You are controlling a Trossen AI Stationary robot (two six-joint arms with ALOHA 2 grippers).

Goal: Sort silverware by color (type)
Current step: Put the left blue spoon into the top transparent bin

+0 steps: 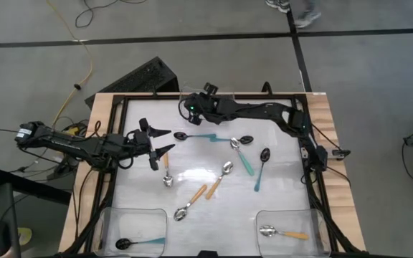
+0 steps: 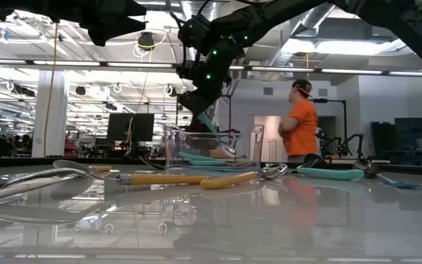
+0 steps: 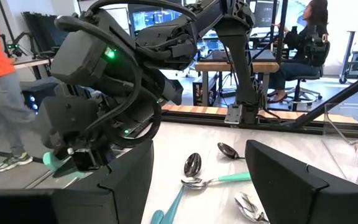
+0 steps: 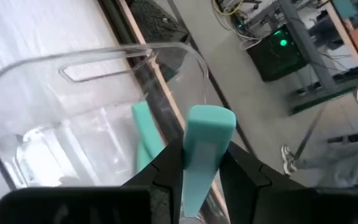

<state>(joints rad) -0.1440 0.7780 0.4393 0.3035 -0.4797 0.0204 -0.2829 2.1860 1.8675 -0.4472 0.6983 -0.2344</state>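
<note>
Right claw [image 4: 197, 163] was clamped on the teal handle of a spoon [image 4: 202, 149], hanging over the clear bin [image 4: 104, 59] at the far edge of the tabletop [image 1: 192, 175]. Another teal handle [image 4: 146, 134] already lay inside that bin. To finish this step well, the claw probably needed to come lower and centre itself inside the bin walls before letting go, so the spoon would drop flat rather than catch on the rim. Left claw [image 1: 160, 141] hovered with its jaws apart, holding nothing, near the left side of the tabletop.

The gripped spoon showed only a flat, matte teal handle with a squared end; its bowl was hidden. Loose spoons, orange-handled [image 1: 216, 183] and teal-handled [image 1: 244, 160], were scattered mid-tabletop, and each near bin held one.
</note>
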